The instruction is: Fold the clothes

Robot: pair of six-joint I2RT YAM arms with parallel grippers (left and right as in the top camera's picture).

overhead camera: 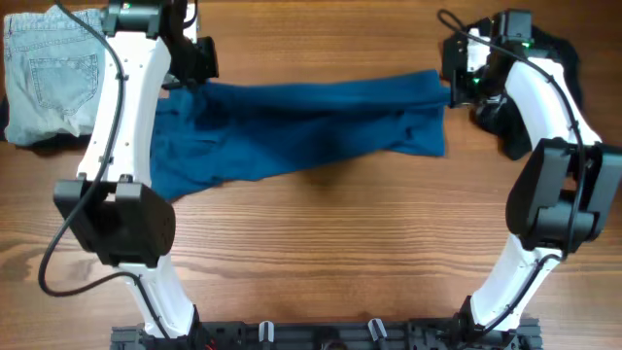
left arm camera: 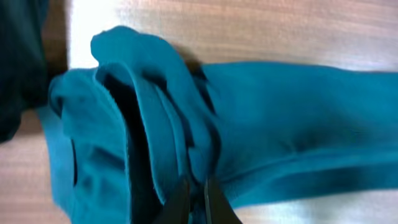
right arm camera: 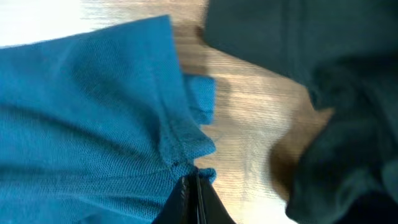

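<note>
blue garment [overhead camera: 301,126] lies stretched across the far half of the tabletop [overhead camera: 340,253], pulled out between the two arms. in the far left corner, folded light jeans [overhead camera: 44,68] sit just beside the left arm, apart from the blue cloth. the left end effector [left arm camera: 194,190] is clenched on the garment's left end, its dark fingers pinching several bunched layers that rise in thick folds over the wood. from that grip the cloth widens, with a loose flap spreading toward the near side under the left arm. it then runs as a rumpled band to the right. the right end effector [right arm camera: 191,180] is clenched on the garment's right edge, its fingers nearly together on a stitched hem at a corner. further right, at the far right of the tabletop, a dark garment [right arm camera: 323,74] lies heaped. it is near the blue cloth, with bare wood showing between the two in the right wrist view.
</note>
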